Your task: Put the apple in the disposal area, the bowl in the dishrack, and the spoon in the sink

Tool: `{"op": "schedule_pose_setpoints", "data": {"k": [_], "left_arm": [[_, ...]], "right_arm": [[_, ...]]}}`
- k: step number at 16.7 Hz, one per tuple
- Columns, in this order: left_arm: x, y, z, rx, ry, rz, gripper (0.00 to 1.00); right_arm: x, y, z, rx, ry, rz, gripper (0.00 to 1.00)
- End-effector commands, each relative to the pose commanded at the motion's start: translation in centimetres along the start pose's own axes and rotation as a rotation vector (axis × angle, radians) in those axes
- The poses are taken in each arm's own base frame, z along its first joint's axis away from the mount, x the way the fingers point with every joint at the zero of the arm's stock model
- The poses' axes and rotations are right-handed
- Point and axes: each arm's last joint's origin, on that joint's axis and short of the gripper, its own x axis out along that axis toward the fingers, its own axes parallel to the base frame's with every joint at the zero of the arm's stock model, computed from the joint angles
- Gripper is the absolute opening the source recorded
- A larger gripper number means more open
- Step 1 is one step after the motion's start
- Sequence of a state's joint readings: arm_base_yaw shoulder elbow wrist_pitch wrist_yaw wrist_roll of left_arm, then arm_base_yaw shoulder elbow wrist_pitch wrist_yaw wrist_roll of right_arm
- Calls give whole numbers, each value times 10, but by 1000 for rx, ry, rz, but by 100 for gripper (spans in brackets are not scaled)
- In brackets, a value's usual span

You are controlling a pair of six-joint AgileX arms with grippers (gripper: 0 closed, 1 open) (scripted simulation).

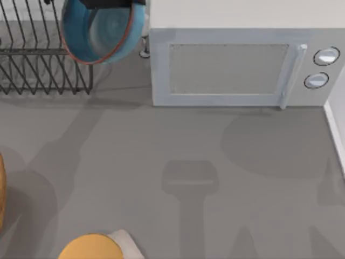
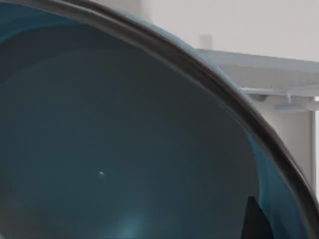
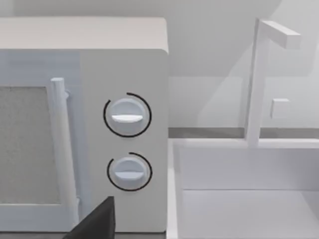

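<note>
**Bowl up at the dishrack, left arm on it**

Left tool: can't tell clenched or released. In the top view a dark piece of the left arm [image 1: 108,3] sits at the top edge right over the bowl [image 1: 102,29]. The left wrist view has the bowl's dark teal inside [image 2: 114,149] close up, with its dark rim curving across and a black finger tip [image 2: 254,219] just inside that rim, low near the edge.

Bowl: tilted, its opening facing the top camera, reddish-brown rim visible round the lower side. It sits at the right end of the dishrack [image 1: 38,65], overlapping the rack's last rods; can't tell if it rests on them or hangs above.

Dishrack: black wire, top left of the worktop [image 1: 161,162].

Microwave [image 1: 237,67]: just right of the bowl, at the back, door handle and two knobs on its right side.

Right tool: can't tell its state either. The right wrist view shows one dark finger tip [image 3: 97,221] low in front of the microwave's knobs [image 3: 127,115], with the white sink [image 3: 239,199] and its faucet [image 3: 259,79] beside the microwave.

Yellow-orange disc [image 1: 91,247] at the near edge, left of centre.
</note>
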State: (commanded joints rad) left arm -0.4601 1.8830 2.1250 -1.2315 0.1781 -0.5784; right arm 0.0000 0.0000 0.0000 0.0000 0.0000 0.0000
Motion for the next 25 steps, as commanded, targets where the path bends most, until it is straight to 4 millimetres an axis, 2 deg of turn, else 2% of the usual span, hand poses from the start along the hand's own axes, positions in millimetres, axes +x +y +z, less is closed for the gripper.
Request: {"op": "schedule_pose_setpoints", "data": {"k": [3, 7, 9, 13, 16, 18, 25], "left_arm": [[-52, 45, -1, -13, -187, -26, 0], [-102, 87, -11, 13, -438, -21, 0], [-123, 106, -24, 67, -592, -10, 0], [-155, 141, -64, 232, -906, 92, 0], [-169, 158, -92, 331, -1062, 201, 0], [-171, 163, -102, 376, -1109, 240, 0], [-171, 164, -104, 392, -1117, 248, 0]], "right_arm": [[0, 0, 0, 0, 0, 0, 100], [0, 0, 0, 0, 0, 0, 100], [0, 0, 0, 0, 0, 0, 100], [0, 0, 0, 0, 0, 0, 100], [0, 0, 0, 0, 0, 0, 100], [0, 0, 0, 0, 0, 0, 100], [0, 0, 0, 0, 0, 0, 100]]}}
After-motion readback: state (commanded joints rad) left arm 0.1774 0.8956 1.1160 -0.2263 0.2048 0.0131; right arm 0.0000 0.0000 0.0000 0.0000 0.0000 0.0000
